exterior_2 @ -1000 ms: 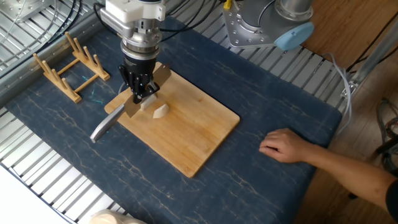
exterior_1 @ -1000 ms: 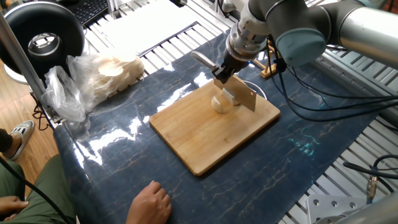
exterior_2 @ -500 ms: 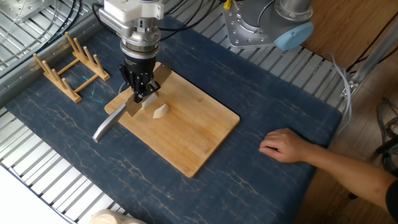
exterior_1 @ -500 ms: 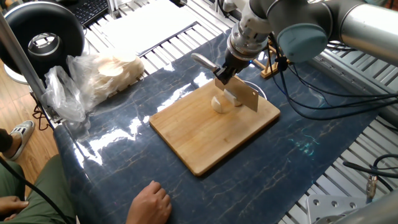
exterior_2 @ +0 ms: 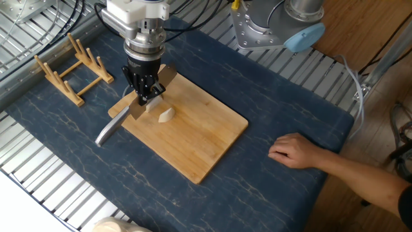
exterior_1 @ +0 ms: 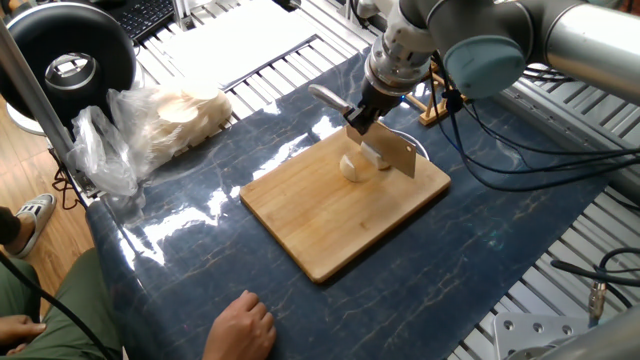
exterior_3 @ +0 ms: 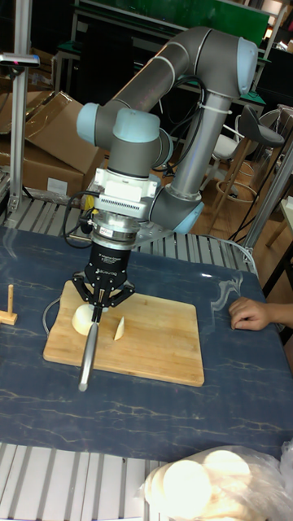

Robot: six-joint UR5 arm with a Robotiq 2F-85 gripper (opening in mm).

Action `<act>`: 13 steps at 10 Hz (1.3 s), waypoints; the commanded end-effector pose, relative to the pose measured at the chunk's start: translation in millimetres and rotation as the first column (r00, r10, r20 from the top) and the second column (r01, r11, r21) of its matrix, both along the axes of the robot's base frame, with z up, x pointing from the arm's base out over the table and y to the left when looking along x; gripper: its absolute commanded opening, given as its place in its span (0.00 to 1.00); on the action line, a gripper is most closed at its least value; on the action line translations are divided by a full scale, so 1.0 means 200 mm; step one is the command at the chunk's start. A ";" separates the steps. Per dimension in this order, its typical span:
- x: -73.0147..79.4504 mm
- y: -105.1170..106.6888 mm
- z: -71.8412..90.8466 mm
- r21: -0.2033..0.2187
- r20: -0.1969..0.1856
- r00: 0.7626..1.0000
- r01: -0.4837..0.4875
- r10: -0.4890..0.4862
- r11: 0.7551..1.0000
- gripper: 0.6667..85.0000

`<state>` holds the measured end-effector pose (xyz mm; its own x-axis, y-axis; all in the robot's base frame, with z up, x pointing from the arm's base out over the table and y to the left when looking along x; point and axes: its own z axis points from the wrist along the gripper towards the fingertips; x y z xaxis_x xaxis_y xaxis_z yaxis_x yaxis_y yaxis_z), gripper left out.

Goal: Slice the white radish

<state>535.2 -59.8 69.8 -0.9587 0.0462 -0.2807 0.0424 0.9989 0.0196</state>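
The white radish lies on the wooden cutting board in two cream-white pieces. One is a bigger chunk. The other is a smaller wedge. My gripper hangs just above them, shut on a knife. The knife's blade stands on edge between the two pieces. Its grey handle sticks out past the board's edge.
A clear plastic bag of pale round slices lies off the board. A wooden rack stands beyond the board. A person's hand rests on the blue table cover.
The gripper and knife have barely shifted, at most a slight lift. The radish pieces and the person's hand stay where they were.
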 end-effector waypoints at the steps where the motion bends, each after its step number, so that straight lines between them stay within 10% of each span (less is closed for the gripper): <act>1: 0.05 0.05 0.02 0.045 0.025 0.999 0.039 -0.041 0.998 0.00; 13: 0.02 0.12 -0.01 0.083 -0.006 1.000 0.005 -0.004 0.997 0.11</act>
